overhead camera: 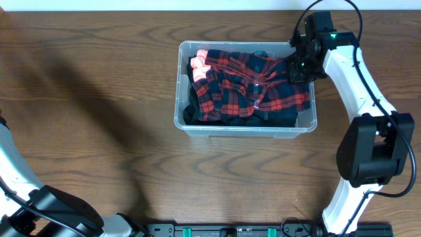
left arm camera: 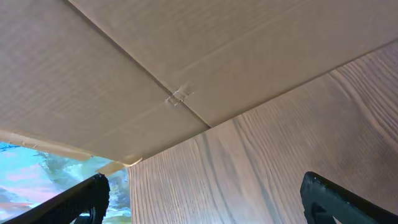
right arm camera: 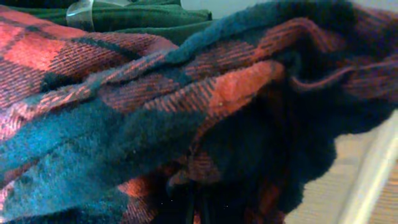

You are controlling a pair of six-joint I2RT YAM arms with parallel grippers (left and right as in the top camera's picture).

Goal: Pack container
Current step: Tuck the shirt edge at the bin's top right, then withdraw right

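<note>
The clear plastic container [overhead camera: 179, 85] stands at the back middle of the wooden table. A red-and-black plaid cloth [overhead camera: 243, 85] lies bunched inside it over darker fabric. My right gripper [overhead camera: 297, 68] is at the tub's back right corner, down on the cloth. In the right wrist view the plaid cloth [right arm camera: 155, 93] fills the frame and my right gripper [right arm camera: 198, 208] is shut, with folds of it around the tips. My left gripper [left arm camera: 208, 196] is open over bare table, its fingers [left arm camera: 87, 199] wide apart and nothing between them.
A dark green cloth [right arm camera: 137, 15] lies behind the plaid one, and the tub's wall [right arm camera: 373, 174] shows at the right. A brown cardboard sheet [left arm camera: 155, 62] stands ahead of the left gripper. The left arm [overhead camera: 20, 178] is at the table's front left.
</note>
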